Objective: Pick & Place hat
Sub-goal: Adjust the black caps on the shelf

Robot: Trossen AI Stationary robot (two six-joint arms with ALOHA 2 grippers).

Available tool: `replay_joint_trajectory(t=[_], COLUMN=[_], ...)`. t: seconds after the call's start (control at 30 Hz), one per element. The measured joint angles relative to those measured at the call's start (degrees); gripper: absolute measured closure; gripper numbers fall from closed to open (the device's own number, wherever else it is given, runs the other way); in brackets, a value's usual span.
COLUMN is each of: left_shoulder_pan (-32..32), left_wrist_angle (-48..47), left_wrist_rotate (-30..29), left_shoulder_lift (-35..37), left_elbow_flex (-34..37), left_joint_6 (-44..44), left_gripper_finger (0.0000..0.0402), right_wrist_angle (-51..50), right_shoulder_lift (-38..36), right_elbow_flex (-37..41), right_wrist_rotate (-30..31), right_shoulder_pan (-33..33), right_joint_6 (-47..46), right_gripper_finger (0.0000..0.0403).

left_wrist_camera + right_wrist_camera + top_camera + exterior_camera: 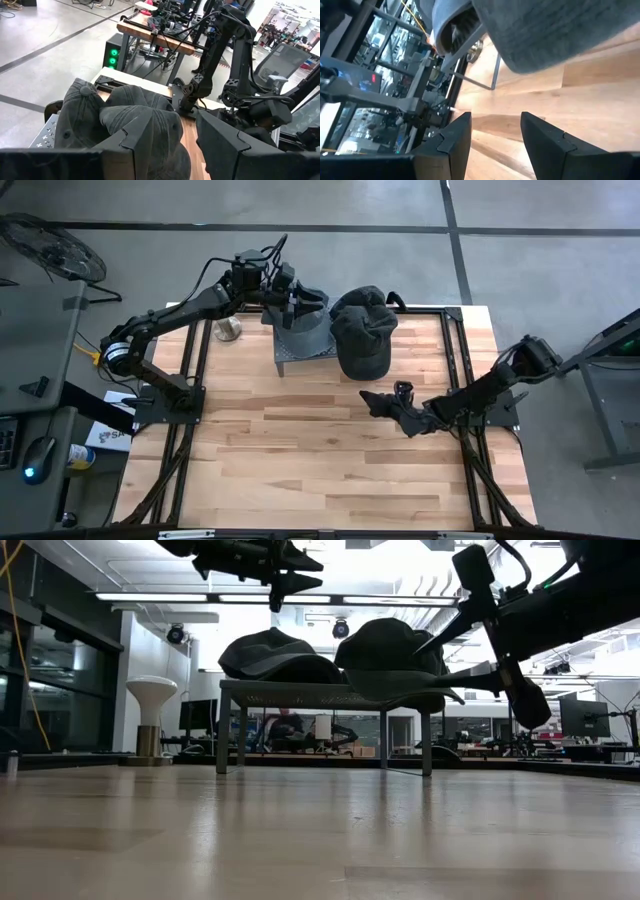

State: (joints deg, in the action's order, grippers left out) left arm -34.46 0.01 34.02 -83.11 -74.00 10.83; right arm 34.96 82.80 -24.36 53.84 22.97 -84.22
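While two caps rest on the small grey stand (285, 358) at the far side of the counter (330, 450), neither arm has hold of anything. The lighter grey hat (303, 320) lies on top of the stand, and the darker hat (362, 330) sits just beside it, partly over the stand's edge with its brim hanging out toward the middle of the counter. In the low view both hats show raised on the stand's legs, well clear of the wood, probably so that fingers can come in from above or slide under a brim.

The left tool (290, 298) hovers over the lighter hat, directly above the stand. Its two dark fingers (145, 142) stand partly apart with nothing between them, and the crown of the hat lies just in front of them. My judgement is that this arm is lined up for a descent onto the crown, because the gap between the fingers looks suitable for pinching a fold of cloth.

The right tool (385, 402) waits near the stand, low over the counter and just below the brim of the darker hat. Its fingers (454, 140) are also partly open and empty, pointing toward the stand's legs.

A pale round object (229, 330) stands beside the stand; what it is I cannot tell.
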Motion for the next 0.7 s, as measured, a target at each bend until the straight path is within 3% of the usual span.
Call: replay_joint_trajectory(t=[0.7], left_shoulder_pan=[0.0], left_wrist_angle=[-0.2], left_wrist_rotate=[-0.1], left_shoulder_lift=[0.0], left_elbow_flex=[0.0], left_joint_6=[1.5], left_gripper_finger=[0.0255], right_wrist_angle=[-4.6], right_shoulder_lift=[0.0], right_elbow_flex=[0.0], right_wrist_rotate=[-1.5], right_shoulder_pan=[-5.6], right_joint_6=[-0.6], right_gripper_finger=[0.0238])
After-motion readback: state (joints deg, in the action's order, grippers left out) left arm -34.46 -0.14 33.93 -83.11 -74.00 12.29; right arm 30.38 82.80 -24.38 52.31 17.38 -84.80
